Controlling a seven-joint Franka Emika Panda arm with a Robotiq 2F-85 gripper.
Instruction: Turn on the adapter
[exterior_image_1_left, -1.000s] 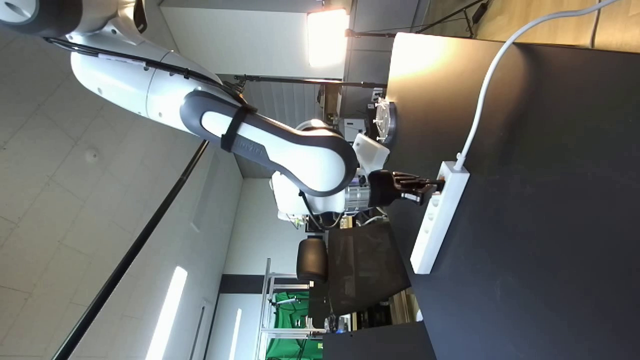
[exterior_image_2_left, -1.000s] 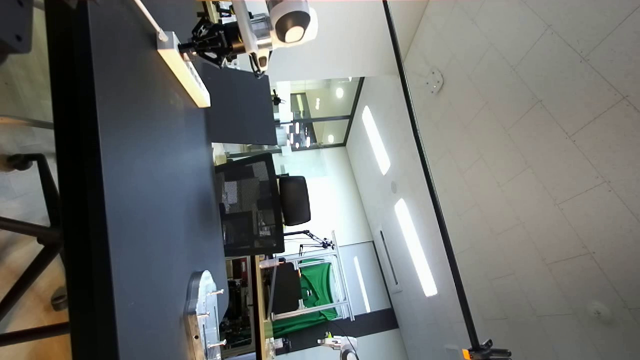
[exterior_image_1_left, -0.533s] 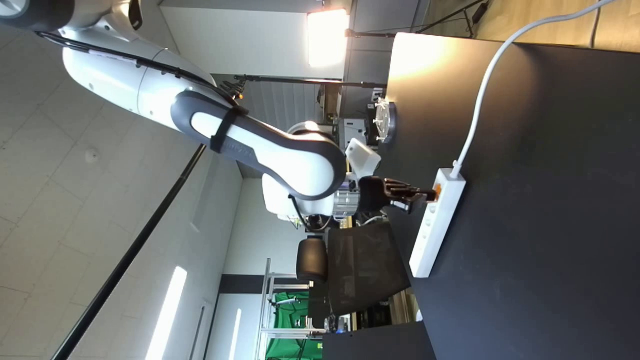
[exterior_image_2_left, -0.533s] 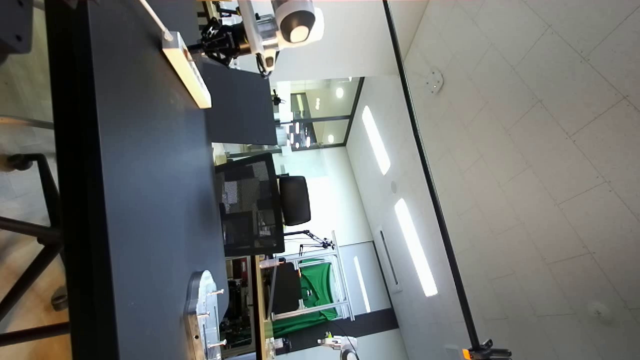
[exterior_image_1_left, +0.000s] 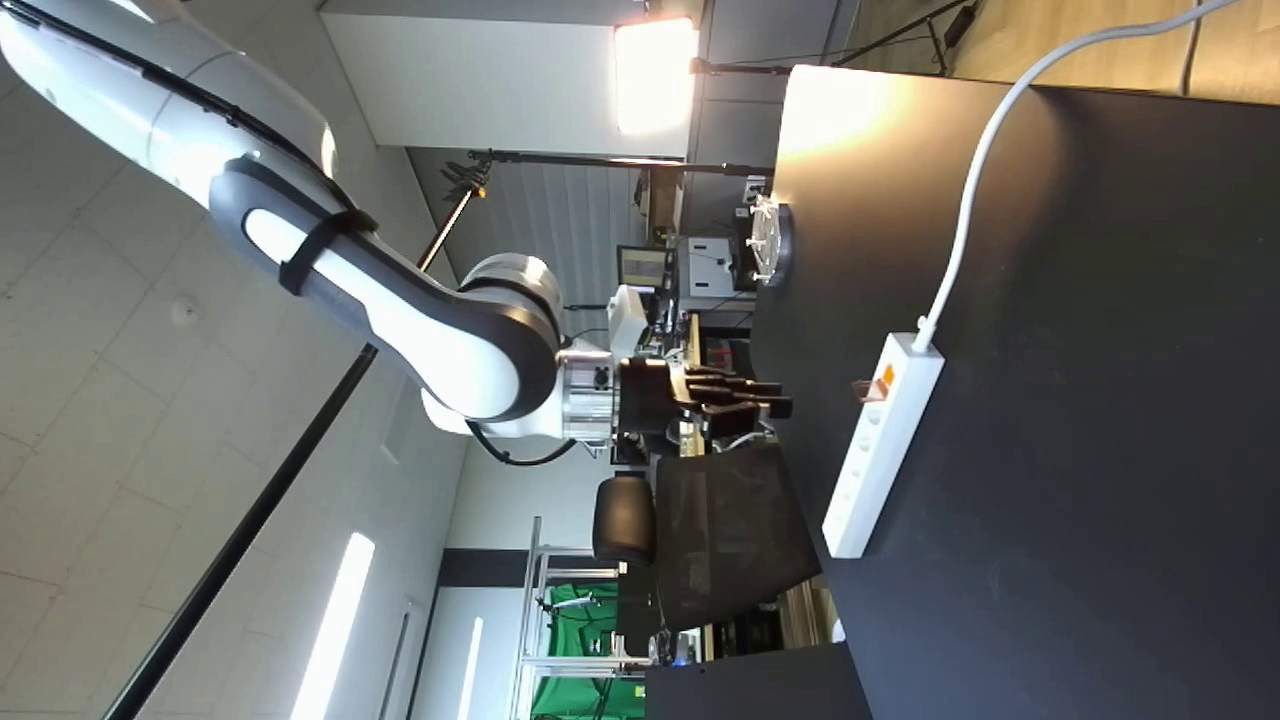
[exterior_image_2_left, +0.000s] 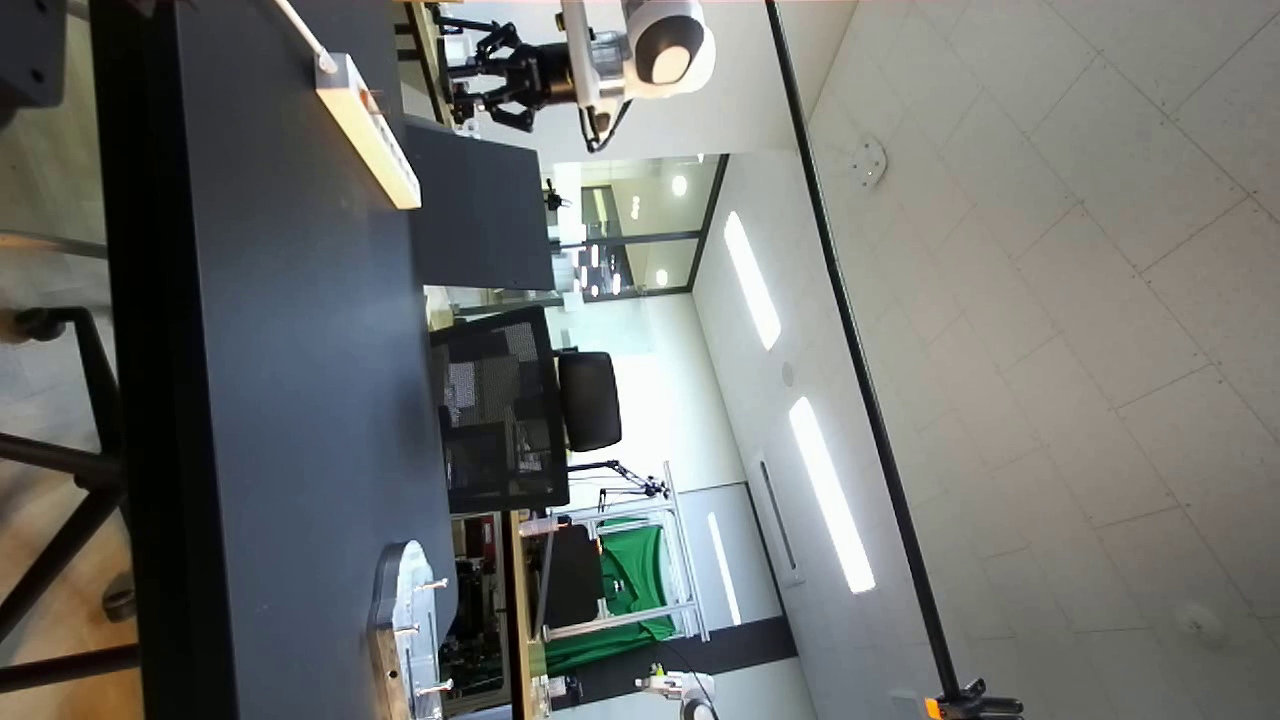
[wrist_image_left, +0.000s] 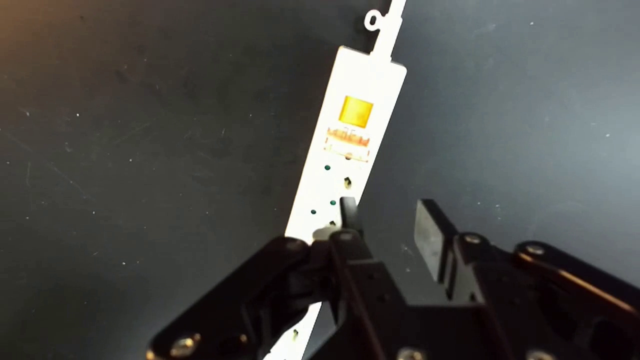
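Note:
The adapter, a long white power strip (exterior_image_1_left: 875, 455), lies on the dark table, and it also shows in an exterior view (exterior_image_2_left: 372, 140) and the wrist view (wrist_image_left: 370, 75). Its yellow-orange switch (wrist_image_left: 356, 111) sits at the cable end and shows in an exterior view (exterior_image_1_left: 887, 375); I cannot tell if it is lit. A clear hinged flap (wrist_image_left: 346, 143) stands beside the switch. My gripper (exterior_image_1_left: 785, 398) is open and empty, well above the strip and apart from it, in both exterior views (exterior_image_2_left: 456, 88). In the wrist view its fingers (wrist_image_left: 385, 207) hide the strip's middle.
The white cable (exterior_image_1_left: 960, 215) runs from the strip's switch end over the table (exterior_image_1_left: 1080, 450) and past its edge. A clear disc-like fixture with pegs (exterior_image_2_left: 415, 630) stands on the table far from the strip. A black mesh chair (exterior_image_2_left: 500, 410) stands behind the table.
The gripper, with its fingers together at the switch a second ago, has risen off the strip and opened. The switch and flap are uncovered in an exterior view. The strip has shifted slightly.

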